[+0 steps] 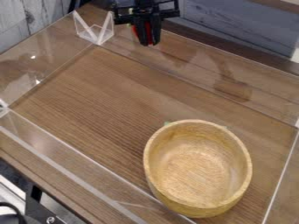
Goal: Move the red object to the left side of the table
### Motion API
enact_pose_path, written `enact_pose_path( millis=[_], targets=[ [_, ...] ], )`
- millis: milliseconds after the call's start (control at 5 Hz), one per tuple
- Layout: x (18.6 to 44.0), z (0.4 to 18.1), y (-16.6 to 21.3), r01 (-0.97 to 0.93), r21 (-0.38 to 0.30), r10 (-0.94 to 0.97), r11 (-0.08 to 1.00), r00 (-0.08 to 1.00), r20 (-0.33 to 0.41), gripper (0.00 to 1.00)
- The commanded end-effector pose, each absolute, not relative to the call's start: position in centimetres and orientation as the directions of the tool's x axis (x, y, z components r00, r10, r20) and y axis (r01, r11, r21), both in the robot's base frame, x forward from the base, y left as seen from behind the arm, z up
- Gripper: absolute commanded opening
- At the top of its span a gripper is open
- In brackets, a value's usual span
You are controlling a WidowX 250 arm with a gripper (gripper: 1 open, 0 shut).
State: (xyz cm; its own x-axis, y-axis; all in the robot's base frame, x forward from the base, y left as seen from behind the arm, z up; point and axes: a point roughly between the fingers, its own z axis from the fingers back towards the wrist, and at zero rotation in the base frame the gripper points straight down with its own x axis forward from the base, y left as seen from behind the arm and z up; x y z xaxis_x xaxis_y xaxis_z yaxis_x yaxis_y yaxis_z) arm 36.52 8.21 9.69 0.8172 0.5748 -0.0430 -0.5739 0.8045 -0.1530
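My gripper [145, 39] hangs pointing down at the far edge of the table [111, 101], near the top of the view. Its dark fingers are shut on something red that shows between them, which I take for the red object [145, 30]. Its shape and any green top are hidden by the fingers. Whether it touches the tabletop I cannot tell.
A large light wooden bowl [198, 166] stands at the near right. Clear acrylic walls [47, 144] border the wood-grain top, with a folded clear corner piece [93, 31] just left of the gripper. A grey plank wall runs behind.
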Motion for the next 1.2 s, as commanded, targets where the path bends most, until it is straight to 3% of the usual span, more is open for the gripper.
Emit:
enact_pose_path(
  millis=[0, 400, 600, 800, 1000],
  targets=[
    [35.3, 10.2, 9.2, -0.545, -0.165, 0.554, 0.822, 0.832, 0.015, 0.00],
    [30.3, 11.1, 16.2, -0.594, -0.174, 0.606, 0.785, 0.796, 0.015, 0.00],
    [29.0, 10.8, 16.5, -0.574, -0.162, 0.583, 0.802, 0.812, 0.010, 0.00],
    [28.5, 10.5, 16.2, -0.544, -0.153, 0.550, 0.825, 0.835, 0.003, 1.00],
    [28.7, 9.8, 18.3, -0.554, -0.144, 0.560, 0.820, 0.829, 0.001, 0.00]
  ],
)
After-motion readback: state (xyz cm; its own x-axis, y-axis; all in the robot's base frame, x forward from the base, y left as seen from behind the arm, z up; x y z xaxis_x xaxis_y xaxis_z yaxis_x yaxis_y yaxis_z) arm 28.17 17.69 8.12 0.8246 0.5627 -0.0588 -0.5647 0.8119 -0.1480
